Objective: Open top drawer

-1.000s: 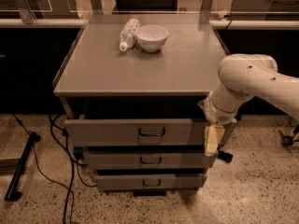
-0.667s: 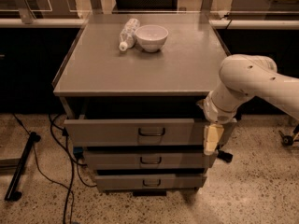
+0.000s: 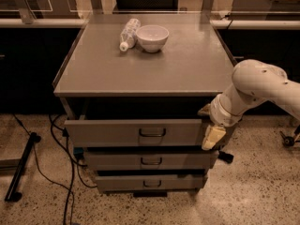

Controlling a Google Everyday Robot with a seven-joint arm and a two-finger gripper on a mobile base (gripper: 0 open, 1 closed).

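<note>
The top drawer [image 3: 112, 132] is the widest grey front under the cabinet top, with a dark pull handle [image 3: 152, 133] at its centre. It stands pulled out, with a dark gap behind it. The mid-sized drawer [image 3: 152, 160] and the smallest drawer [image 3: 151, 182] sit below it. My gripper [image 3: 212, 136] hangs at the top drawer's right end, on the white arm [image 3: 255, 90] that comes in from the right. One pale finger [image 3: 213, 137] points down beside the drawer's right edge.
A white bowl [image 3: 152, 37] and a clear plastic bottle [image 3: 129, 33] lying on its side sit at the back of the grey cabinet top [image 3: 154, 67]. Black cables [image 3: 51, 170] and a black stand [image 3: 21, 168] lie on the speckled floor at the left. A counter runs behind.
</note>
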